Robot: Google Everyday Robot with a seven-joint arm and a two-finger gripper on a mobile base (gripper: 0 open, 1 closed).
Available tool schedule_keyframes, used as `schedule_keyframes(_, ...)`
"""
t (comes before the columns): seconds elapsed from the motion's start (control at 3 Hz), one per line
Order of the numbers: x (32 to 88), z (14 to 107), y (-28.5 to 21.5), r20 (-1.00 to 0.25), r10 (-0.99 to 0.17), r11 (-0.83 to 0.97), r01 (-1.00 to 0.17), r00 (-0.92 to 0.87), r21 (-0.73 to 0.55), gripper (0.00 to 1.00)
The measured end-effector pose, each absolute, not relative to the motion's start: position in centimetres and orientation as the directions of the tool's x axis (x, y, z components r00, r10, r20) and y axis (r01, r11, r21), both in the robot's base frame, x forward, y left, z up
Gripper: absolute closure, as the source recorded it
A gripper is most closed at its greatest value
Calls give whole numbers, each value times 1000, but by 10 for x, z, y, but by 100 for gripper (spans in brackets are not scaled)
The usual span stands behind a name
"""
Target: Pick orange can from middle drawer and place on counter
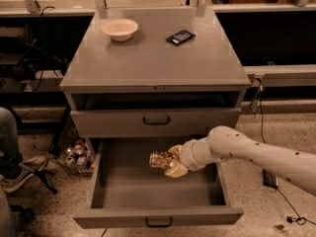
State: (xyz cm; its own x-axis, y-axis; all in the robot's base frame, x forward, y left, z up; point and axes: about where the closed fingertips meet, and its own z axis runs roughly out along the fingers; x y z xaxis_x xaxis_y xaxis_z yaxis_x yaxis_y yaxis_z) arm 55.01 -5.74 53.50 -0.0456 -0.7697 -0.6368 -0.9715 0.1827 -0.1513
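Note:
The orange can (159, 159) is a shiny golden-orange can, lying sideways in my gripper (169, 161). The gripper is shut on it and holds it above the floor of the open middle drawer (123, 191), near the drawer's middle. My white arm (247, 149) comes in from the right over the drawer's right wall. The grey counter (153, 58) is the cabinet top above, up and behind the gripper.
A cream bowl (119, 28) and a small black device (180, 36) lie on the counter's far part. A shut drawer (156, 121) sits just above the open one. Several silvery cans (75, 155) sit in a wire basket to the left. A person's leg and shoe (15, 167) are at far left.

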Motion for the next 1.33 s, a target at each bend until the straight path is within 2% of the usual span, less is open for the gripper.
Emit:
schedule_keyframes(0.33, 548, 557, -73, -656, -754, 201, -966, -44, -165, 100)
schedule_keyframes(1.0, 524, 685, -119, -648, -759, 209, -919, 63, -334, 100)
schedule_keyframes(1.33, 532, 745, -135, -610, -788, 213, -891, 86, -402, 100)
